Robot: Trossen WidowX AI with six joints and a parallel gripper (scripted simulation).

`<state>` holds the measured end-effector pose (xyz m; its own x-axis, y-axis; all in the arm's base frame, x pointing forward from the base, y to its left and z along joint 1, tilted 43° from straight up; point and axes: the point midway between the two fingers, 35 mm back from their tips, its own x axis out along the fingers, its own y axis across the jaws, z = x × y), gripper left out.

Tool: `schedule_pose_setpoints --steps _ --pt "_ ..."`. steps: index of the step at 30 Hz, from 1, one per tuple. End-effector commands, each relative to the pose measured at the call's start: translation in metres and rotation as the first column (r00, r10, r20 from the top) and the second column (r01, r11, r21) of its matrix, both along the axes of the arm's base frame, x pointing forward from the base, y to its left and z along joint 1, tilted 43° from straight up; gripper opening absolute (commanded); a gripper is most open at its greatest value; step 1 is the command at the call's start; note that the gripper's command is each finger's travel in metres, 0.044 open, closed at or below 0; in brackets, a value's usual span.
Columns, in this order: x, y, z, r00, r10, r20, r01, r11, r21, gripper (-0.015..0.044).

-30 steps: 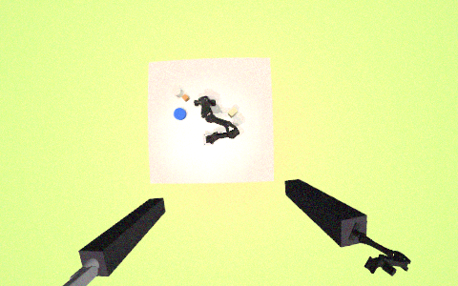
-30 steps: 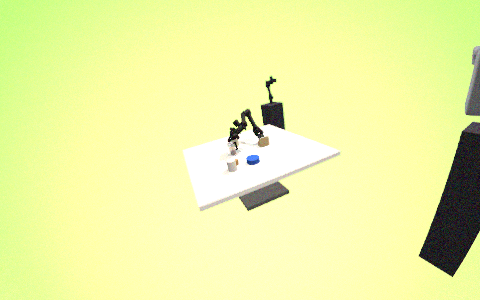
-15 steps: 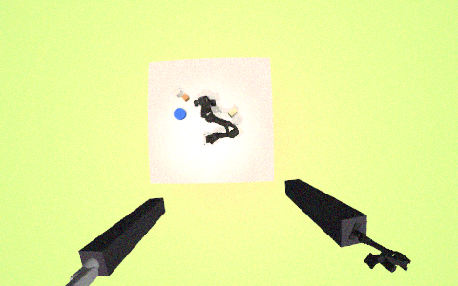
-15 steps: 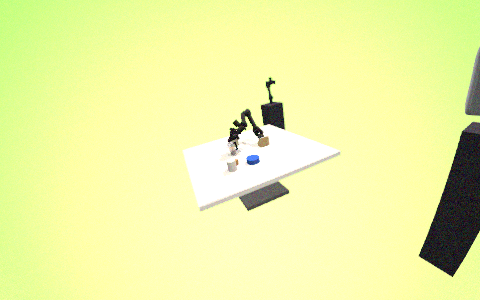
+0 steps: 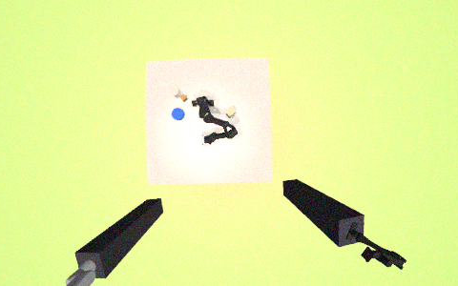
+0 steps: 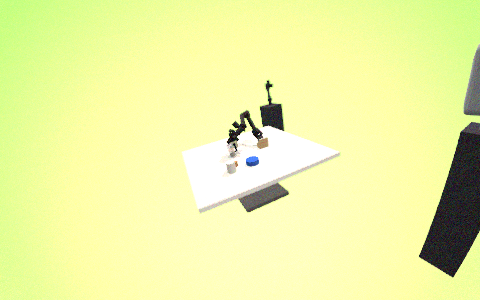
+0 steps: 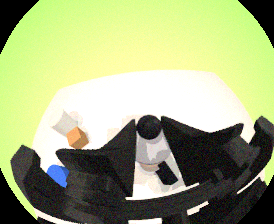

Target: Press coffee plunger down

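Observation:
The coffee press (image 6: pixel 232 154) (image 7: pixel 153 150) stands upright under my gripper, with a clear body and a black side handle (image 7: pixel 167 173). Its round black plunger knob (image 7: pixel 149 131) sits between my fingertips. My gripper (image 7: pixel 148 120) is shut on the knob from both sides, above the press. In the top view the arm covers the press. How far the plunger rod stands out of the lid is hidden below the knob.
On the white table (image 5: pixel 166 162) (image 6: pixel 209 195) are a blue disc (image 5: pixel 177 113) (image 6: pixel 252 161) (image 7: pixel 57 175), a pale cup (image 5: pixel 176 91) (image 6: pixel 231 168) (image 7: pixel 63 122), an orange block (image 5: pixel 184 97) (image 7: pixel 77 138) beside it, and a tan block (image 5: pixel 231 112) (image 6: pixel 263 143) near the arm.

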<state>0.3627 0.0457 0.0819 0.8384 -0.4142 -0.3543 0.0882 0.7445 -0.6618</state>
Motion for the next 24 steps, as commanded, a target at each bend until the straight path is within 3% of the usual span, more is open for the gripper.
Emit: schedule_pose_setpoints --steps 1,11,17,24 --pt "0.000 0.000 -0.001 1.000 0.000 -0.003 0.000 1.000 -0.001 0.0166" --pt "0.000 0.000 -0.001 1.000 0.000 -0.003 0.000 1.000 -0.001 0.0428" --pt "-0.001 0.008 0.007 1.000 -0.002 -0.009 0.002 1.000 0.002 0.0440" --pt "-0.022 0.049 0.060 1.000 -0.010 -0.022 0.009 1.000 -0.007 0.0440"
